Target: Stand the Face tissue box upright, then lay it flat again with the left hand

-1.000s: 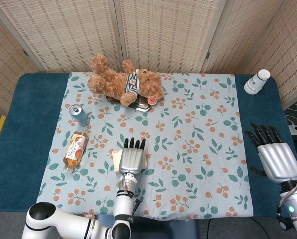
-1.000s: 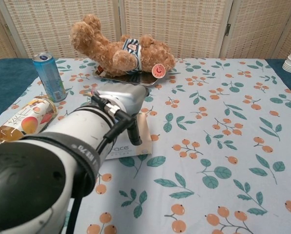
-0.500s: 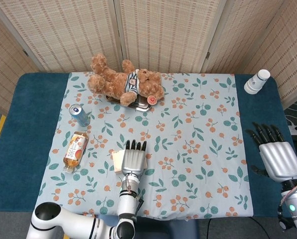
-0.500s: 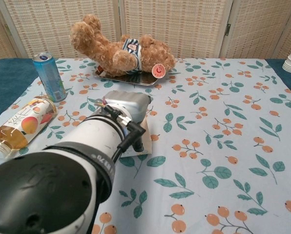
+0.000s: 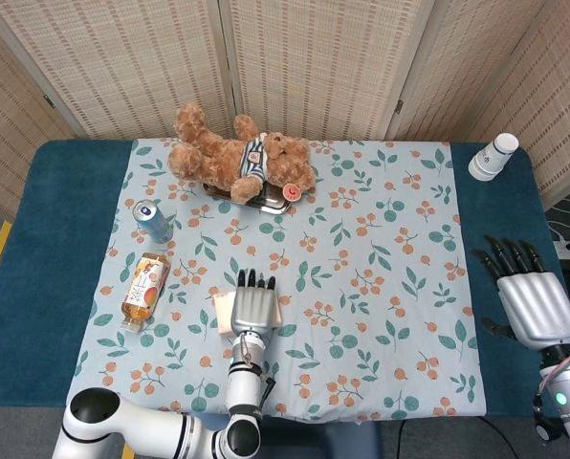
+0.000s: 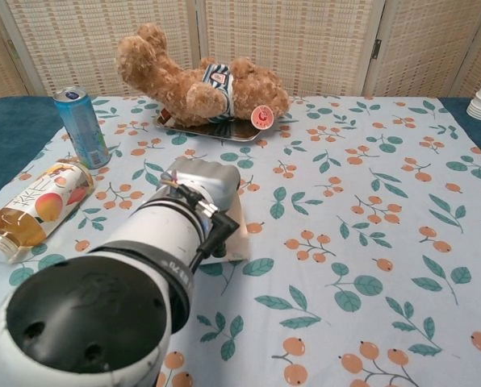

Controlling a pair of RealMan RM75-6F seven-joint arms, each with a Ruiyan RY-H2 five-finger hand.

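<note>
The Face tissue box (image 5: 222, 312) lies flat on the flowered cloth near the table's front. Only its pale left and right edges show in the head view, and a strip of its right side (image 6: 235, 219) in the chest view. My left hand (image 5: 252, 308) rests on top of it, palm down, fingers stretched straight toward the far side. In the chest view the back of the left hand (image 6: 202, 179) and the forearm hide most of the box. My right hand (image 5: 531, 301) hovers over the blue table edge at the far right, fingers spread, holding nothing.
A teddy bear (image 5: 242, 161) lies on a metal tray (image 5: 264, 200) at the back. A blue can (image 5: 153, 221) stands at the left, with a juice bottle (image 5: 143, 289) lying in front of it. Stacked paper cups (image 5: 493, 156) stand at the back right corner.
My left hand has drawn back slightly toward me over the box, and the forearm now covers the box's printed front in the chest view. The box stays flat.
</note>
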